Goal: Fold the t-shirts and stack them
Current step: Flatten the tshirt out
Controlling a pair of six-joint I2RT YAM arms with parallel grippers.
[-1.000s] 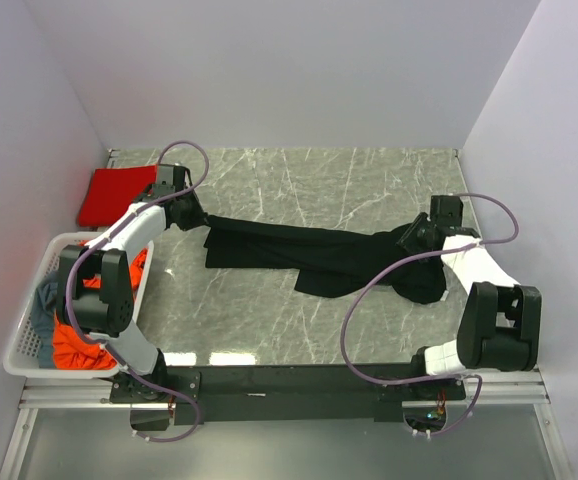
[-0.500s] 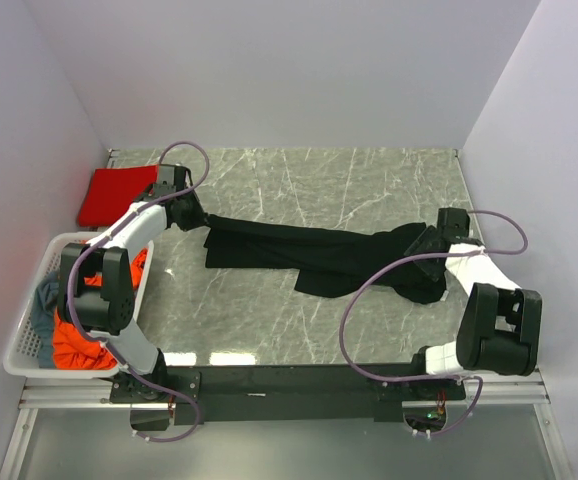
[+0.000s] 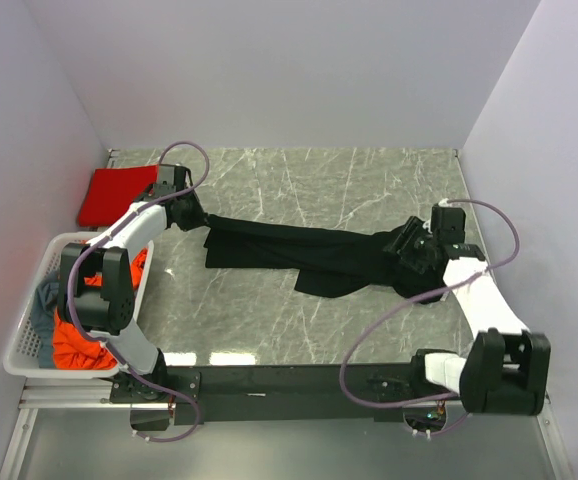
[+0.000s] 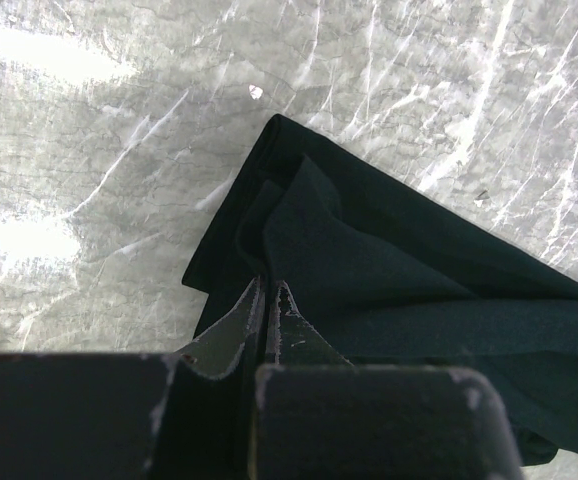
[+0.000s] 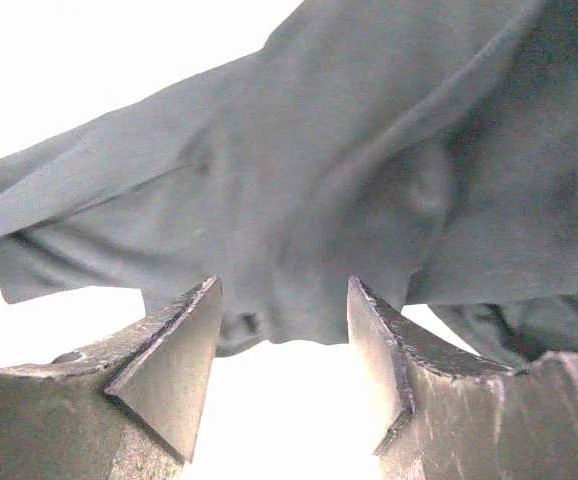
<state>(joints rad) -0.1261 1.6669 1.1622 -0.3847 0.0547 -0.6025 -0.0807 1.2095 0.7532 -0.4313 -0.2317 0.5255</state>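
A: Top external view: what surrounds the black t-shirt (image 3: pixel 299 255) on the table (image 3: pixel 319 180)?
B: Red t-shirt (image 3: pixel 114 193) beyond its left end. Basket (image 3: pixel 24 350) nearer, holding orange-red t-shirt (image 3: pixel 74 345) and grey-blue t-shirt (image 3: pixel 47 298), part-hidden by left arm (image 3: pixel 119 240).
A: Jaws?
B: Left jaws clamped on its left end; right jaws apart by its right end.

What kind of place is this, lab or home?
Likely a lab robot cell: blank white walls box in a marble-look table, arms bolted to a black rail, white basket of shirts staged.
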